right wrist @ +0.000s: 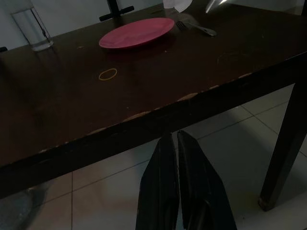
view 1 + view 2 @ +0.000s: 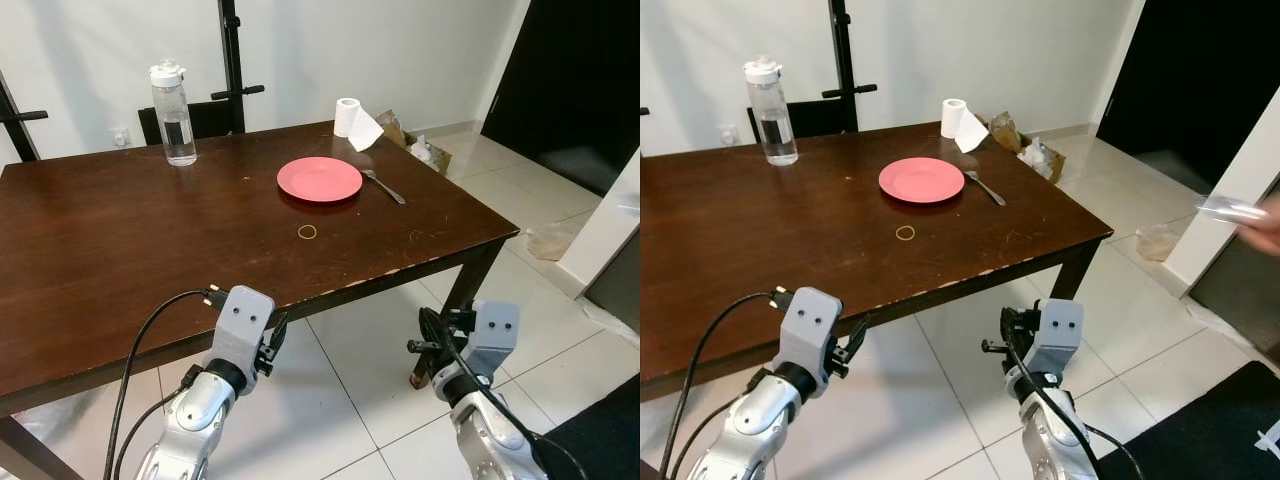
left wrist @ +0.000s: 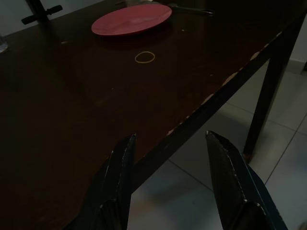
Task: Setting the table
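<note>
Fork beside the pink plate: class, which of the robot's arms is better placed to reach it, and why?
Probably the right. The fork lies on the right of the pink plate, nearer the right gripper. But its fingers are shut, while the left gripper is open and farther away.

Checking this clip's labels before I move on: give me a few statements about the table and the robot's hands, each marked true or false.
1. A fork lies on the table beside the red plate. True.
2. The water bottle lies on its side. False: it stands upright.
3. The left hand is open. True.
4. The right hand grips the fork. False: it is shut on nothing, below the table edge.
5. The rubber band lies on the plate. False: it lies on the table, nearer the robot.
</note>
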Controlling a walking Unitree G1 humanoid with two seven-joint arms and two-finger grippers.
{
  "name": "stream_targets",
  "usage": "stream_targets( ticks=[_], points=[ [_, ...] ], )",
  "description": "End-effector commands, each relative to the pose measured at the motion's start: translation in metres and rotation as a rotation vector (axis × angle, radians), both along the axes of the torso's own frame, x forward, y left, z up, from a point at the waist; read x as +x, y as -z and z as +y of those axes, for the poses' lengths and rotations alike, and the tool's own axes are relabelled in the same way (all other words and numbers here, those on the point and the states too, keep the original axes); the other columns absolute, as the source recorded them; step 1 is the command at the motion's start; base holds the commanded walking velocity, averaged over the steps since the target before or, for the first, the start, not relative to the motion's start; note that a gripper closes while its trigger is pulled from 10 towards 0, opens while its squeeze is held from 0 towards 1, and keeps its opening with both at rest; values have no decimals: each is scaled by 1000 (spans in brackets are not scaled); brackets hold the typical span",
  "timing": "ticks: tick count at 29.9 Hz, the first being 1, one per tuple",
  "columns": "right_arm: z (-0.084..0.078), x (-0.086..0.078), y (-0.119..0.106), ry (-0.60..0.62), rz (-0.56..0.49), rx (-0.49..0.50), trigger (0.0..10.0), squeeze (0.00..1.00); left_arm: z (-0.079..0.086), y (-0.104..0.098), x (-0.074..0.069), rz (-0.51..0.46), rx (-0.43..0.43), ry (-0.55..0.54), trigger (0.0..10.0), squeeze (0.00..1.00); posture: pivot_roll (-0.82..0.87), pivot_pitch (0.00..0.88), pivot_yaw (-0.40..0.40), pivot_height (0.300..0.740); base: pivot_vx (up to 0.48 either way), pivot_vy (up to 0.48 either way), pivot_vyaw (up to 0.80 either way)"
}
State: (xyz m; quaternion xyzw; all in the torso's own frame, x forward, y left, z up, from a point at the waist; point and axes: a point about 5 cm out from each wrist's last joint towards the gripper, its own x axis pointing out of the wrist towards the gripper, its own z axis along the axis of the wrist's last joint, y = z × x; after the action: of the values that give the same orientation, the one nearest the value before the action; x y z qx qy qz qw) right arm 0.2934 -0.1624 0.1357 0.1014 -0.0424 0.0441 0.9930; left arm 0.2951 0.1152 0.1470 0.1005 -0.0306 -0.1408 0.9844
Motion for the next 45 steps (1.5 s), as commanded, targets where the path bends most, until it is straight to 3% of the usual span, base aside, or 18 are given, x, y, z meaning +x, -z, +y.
stream_targets(
  ticks=[1,5,7,10,11,13,18,19,22,24,25,28,32,35,41,44,45],
  points=[
    [-2,-4,7,1,31,7,10000,0,2,6,-1,21,0,-27,10000,0,59,62,22,740,0,0,0],
    [-1,-4,10,-6,43,1,10000,0,6,10,-2,39,-4,-56,10000,0,67,69,18,740,0,0,0],
    [-2,-6,22,1,83,-10,10000,0,20,18,-3,78,-23,-118,10000,0,67,66,16,740,0,0,0],
    [-3,-8,26,0,97,-11,10000,0,27,21,-4,94,-32,-150,10000,0,67,68,16,740,0,0,0],
    [-2,-12,32,-11,120,-17,10000,0,43,25,-7,112,-27,-205,10000,0,75,82,16,740,0,0,0],
    [-2,-15,36,-19,132,-21,10000,0,58,25,-10,113,-3,-236,10000,0,83,87,13,740,0,0,0],
    [1,-13,31,-28,113,-13,10000,0,72,22,-12,105,15,-263,10000,0,79,84,17,740,0,0,0],
    [5,-4,15,-38,64,5,10000,0,76,17,-9,85,30,-270,10000,0,85,79,14,740,0,0,0],
    [10,8,-4,-69,7,22,10000,0,72,8,-3,50,30,-265,10000,0,97,81,15,740,0,0,0],
    [10,8,-4,-69,7,22,10000,0,72,8,-3,50,30,-265,10000,0,97,81,15,740,0,0,0],
    [17,17,-12,-103,-4,40,10000,0,67,3,-1,31,29,-247,10000,0,103,83,14,740,0,0,0],
    [38,37,-13,-198,52,19,10000,0,56,-4,3,2,49,-199,10000,0,99,88,10,740,0,0,0],
    [52,50,-7,-255,154,-36,10000,0,51,-9,8,-22,73,-172,10000,0,109,96,-3,740,0,0,0],
    [55,58,-9,-250,164,-46,10000,0,45,-11,15,-26,94,-123,10000,0,120,99,-6,740,0,0,0],
    [55,61,-19,-241,114,-50,10000,0,35,-19,24,-31,110,-24,10000,0,104,109,8,740,0,0,0],
    [43,56,-27,-182,54,-58,10000,0,35,-27,30,-31,84,-11,10000,0,89,118,22,740,0,0,0],
    [30,50,-35,-105,-15,-75,10000,0,34,-30,30,-45,63,-18,10000,0,87,119,23,740,0,0,0]
  ],
)
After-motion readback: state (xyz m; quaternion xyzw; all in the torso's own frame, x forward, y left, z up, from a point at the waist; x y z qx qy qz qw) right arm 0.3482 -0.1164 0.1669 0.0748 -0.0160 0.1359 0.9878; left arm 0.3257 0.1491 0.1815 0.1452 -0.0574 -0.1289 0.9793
